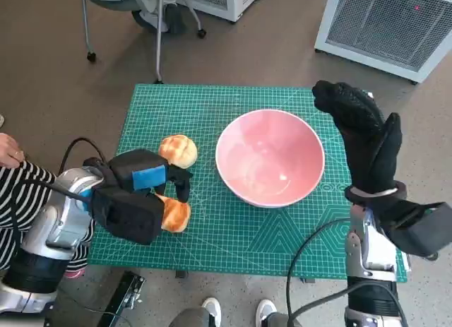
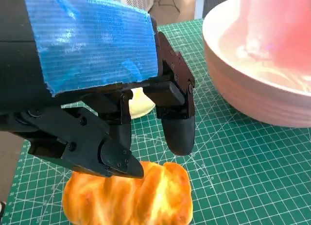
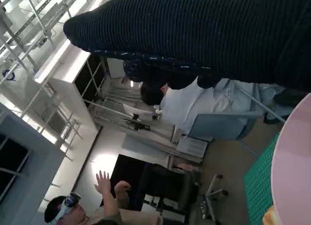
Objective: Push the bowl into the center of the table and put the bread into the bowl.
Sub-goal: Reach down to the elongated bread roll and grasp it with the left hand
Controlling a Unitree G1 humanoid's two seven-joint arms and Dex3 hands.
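Sitting roughly mid-table, the bowl [image 1: 270, 157] looks about where it should be, so the push part seems done; it holds no bread yet. L hand [image 1: 138, 193] hovers over the near bun [image 1: 174, 215], fingers [image 2: 177, 123] spread and angled down at it, one tip touching or nearly touching the crust, nothing gripped. A 2nd bun [image 1: 178, 151] lies just beyond it, left of the bowl, untouched. R hand [image 1: 364, 136] stands upright just right of the bowl, fingers straight, holding nothing. Left to do, by my read: grip the bread, carry it right, drop it in the bowl
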